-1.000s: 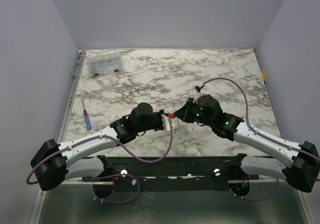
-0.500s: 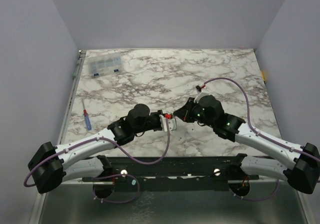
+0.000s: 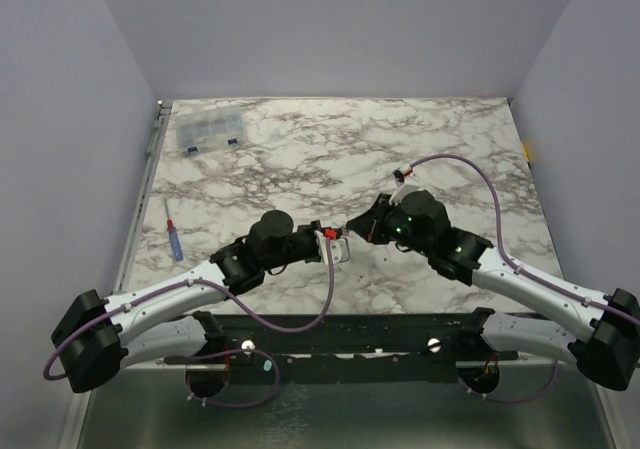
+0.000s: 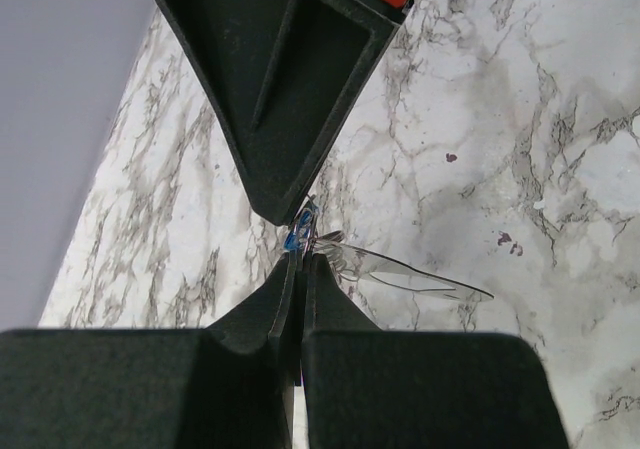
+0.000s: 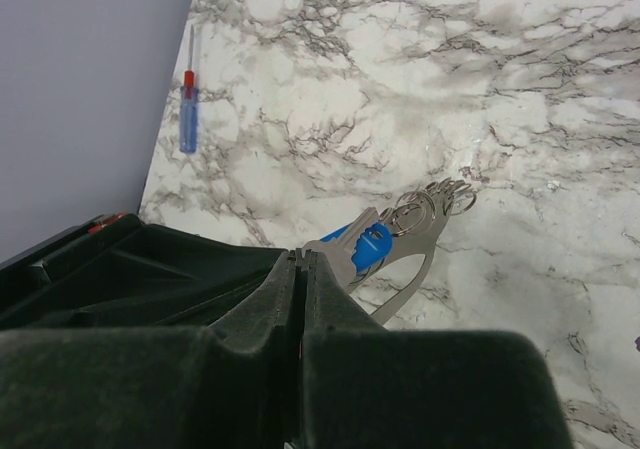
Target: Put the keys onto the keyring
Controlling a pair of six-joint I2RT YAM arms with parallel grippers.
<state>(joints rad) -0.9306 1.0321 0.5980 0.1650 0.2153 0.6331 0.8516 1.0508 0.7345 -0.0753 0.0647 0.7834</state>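
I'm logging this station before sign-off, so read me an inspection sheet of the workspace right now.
surface: marble-pattern table, small dark specks near the claws
job's things: keys and keyring bunched with its blue tag, at the claw tips
clutter: screwdriver by the left edge; clear compartment box in the far left corner
grippers: left claw and right claw both shut, tips meeting at the bunch; which one grips is unclear
cables: purple cable looped off each arm
surroundings: plain pale walls; nothing else seen

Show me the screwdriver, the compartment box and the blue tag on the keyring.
screwdriver (image 3: pixel 176 245), top view, blue handle.
compartment box (image 3: pixel 211 130), top view, lid centre.
blue tag (image 5: pixel 370 245), right wrist view, its middle.
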